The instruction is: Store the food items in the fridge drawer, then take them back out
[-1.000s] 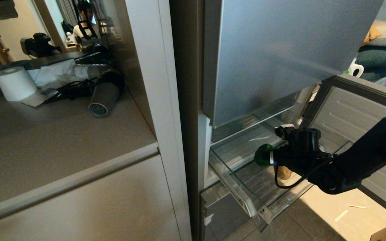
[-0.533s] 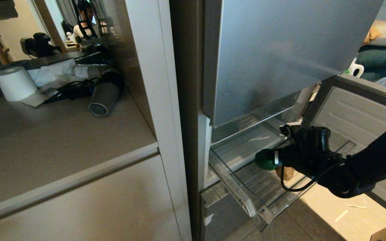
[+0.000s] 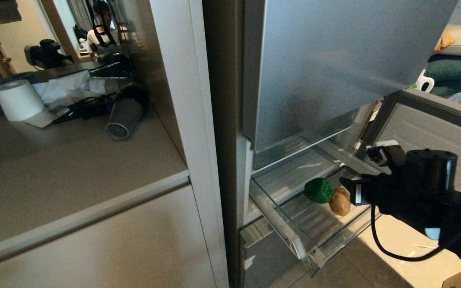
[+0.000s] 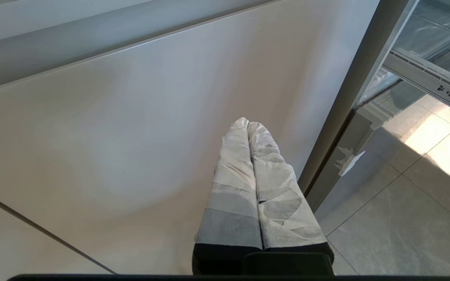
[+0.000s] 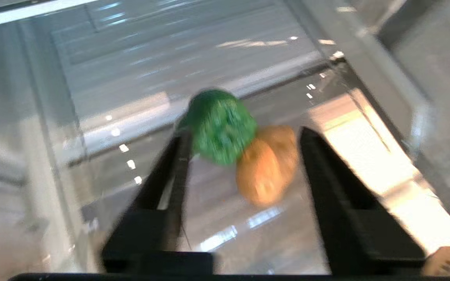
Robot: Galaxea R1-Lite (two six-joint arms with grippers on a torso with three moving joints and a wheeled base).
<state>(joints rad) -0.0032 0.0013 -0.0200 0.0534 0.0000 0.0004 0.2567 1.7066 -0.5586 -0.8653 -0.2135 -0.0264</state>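
Observation:
The clear fridge drawer (image 3: pixel 279 224) stands pulled out under the silver door. A green bell pepper (image 3: pixel 318 190) and a tan potato (image 3: pixel 339 201) lie side by side on its ribbed base, touching. My right gripper (image 3: pixel 350 187) hangs just right of them, open and empty. In the right wrist view the pepper (image 5: pixel 220 125) and potato (image 5: pixel 266 164) lie beyond the spread black fingers (image 5: pixel 170 175) of the right gripper (image 5: pixel 244 132). My left gripper (image 4: pixel 247 124) is parked low by the cabinet front, shut on nothing.
The upper door panel (image 3: pixel 334 60) overhangs the drawer's back. An open lower door (image 3: pixel 426 132) stands behind my arm. On the counter at the left lie a grey hair dryer (image 3: pixel 124 114) and a paper roll (image 3: pixel 18 99). A person (image 3: pixel 100 20) sits far behind.
The right gripper let go of the green pepper, which now rests in the drawer against the potato. The arm drew back to the right, away from both items.

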